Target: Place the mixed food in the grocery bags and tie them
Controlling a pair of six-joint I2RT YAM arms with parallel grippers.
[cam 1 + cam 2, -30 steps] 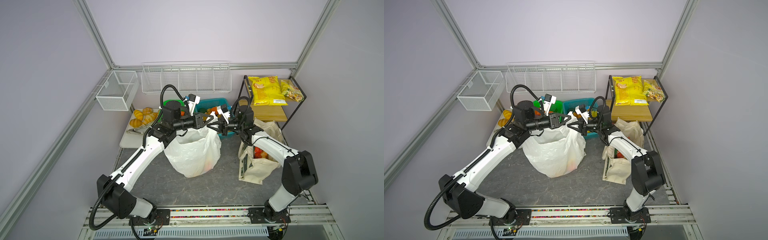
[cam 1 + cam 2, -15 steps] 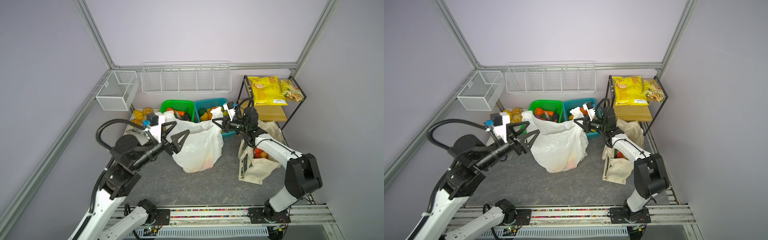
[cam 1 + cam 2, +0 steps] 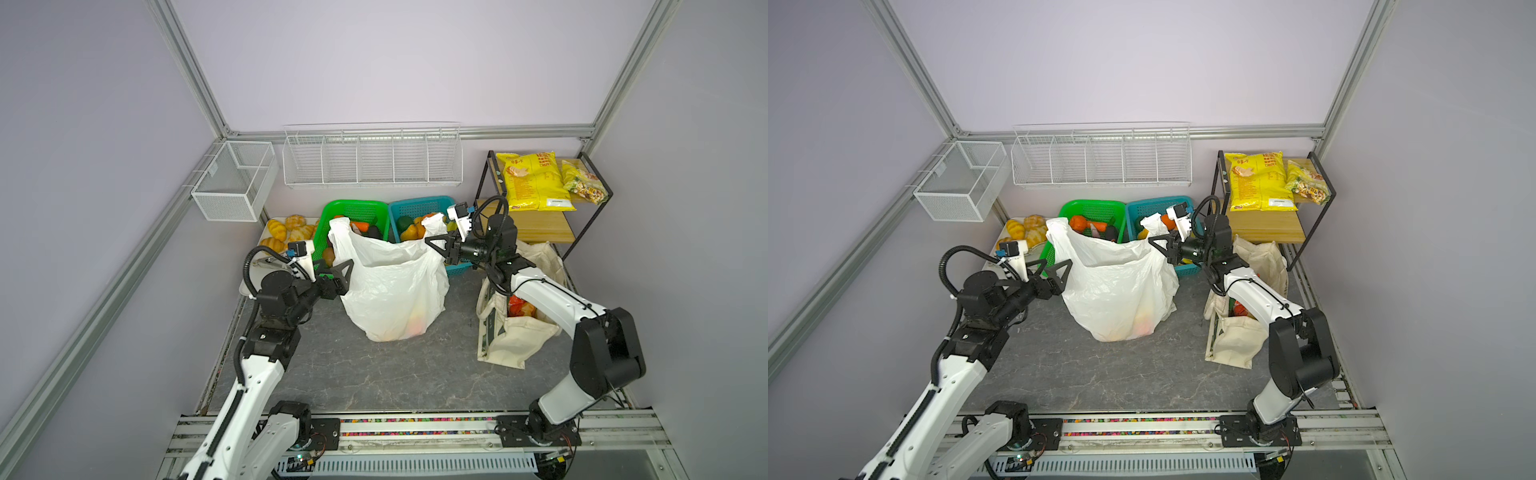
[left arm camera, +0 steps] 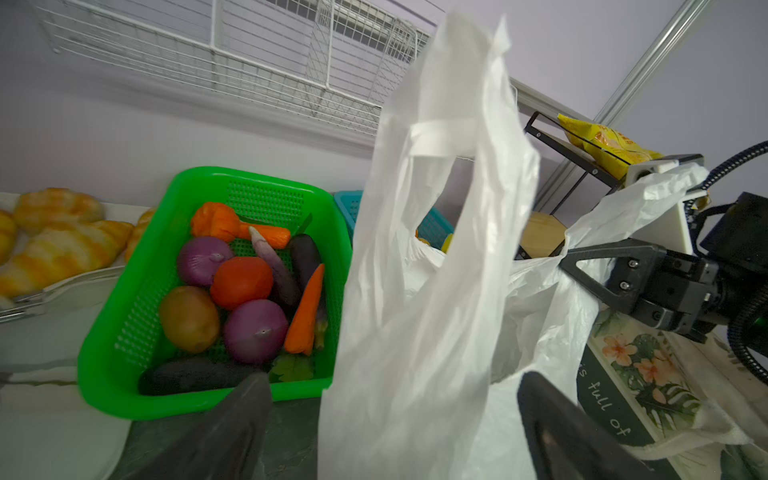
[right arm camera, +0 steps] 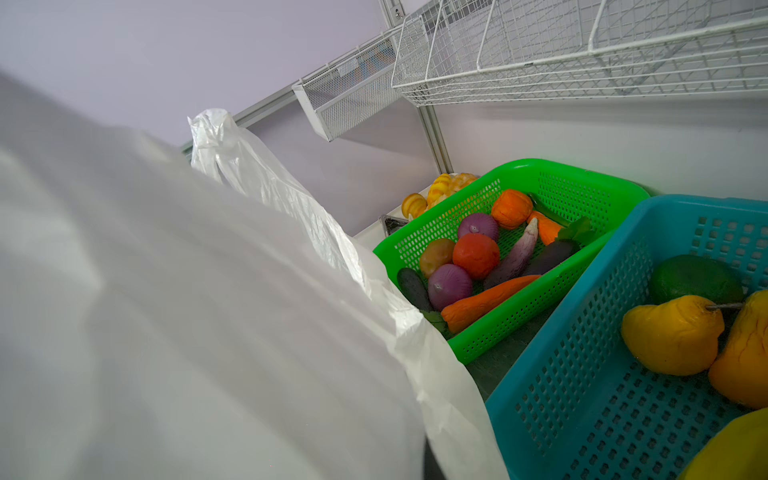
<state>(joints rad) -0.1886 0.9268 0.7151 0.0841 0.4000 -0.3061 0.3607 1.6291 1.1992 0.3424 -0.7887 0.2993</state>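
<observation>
1. Left wrist view: the left end effector [image 4: 392,386] has spread wide, empty, and drawn back from the mouth of the thin white crinkly plastic bag [image 4: 415,291]. The bag's near loop handle [image 4: 440,137] stands free.
2. The right end effector [image 3: 434,245] stays clamped on the far loop handle [image 3: 432,222].
3. The bag stands mid-table [image 3: 374,374], food showing faintly through it. The handles are apart, so tying looks unfinished.
4. A green perforated plastic basket [image 3: 353,204] and a cream canvas tote [image 3: 515,340] crowd the back and right. The front lies open.
</observation>
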